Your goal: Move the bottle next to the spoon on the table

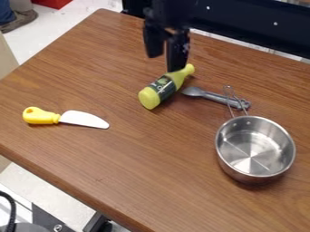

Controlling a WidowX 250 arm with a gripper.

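The black gripper (167, 52) hangs at the top centre, its two fingers spread apart with a gap between them. Just below it, a yellow-green bottle (165, 87) with a dark label lies on its side on the table, its neck toward the upper right near the right fingertip; whether they touch I cannot tell. The grey spoon (213, 96) lies to the right of the bottle, a small gap apart, its bowl end toward the bottle and its handle running under the pot's wire handle.
A steel pot (254, 147) stands at the right, its wire handle pointing up toward the spoon. At the left lies a knife (83, 118) with a yellow handle. The brown table (139, 167) has its front edge running from left to bottom centre.
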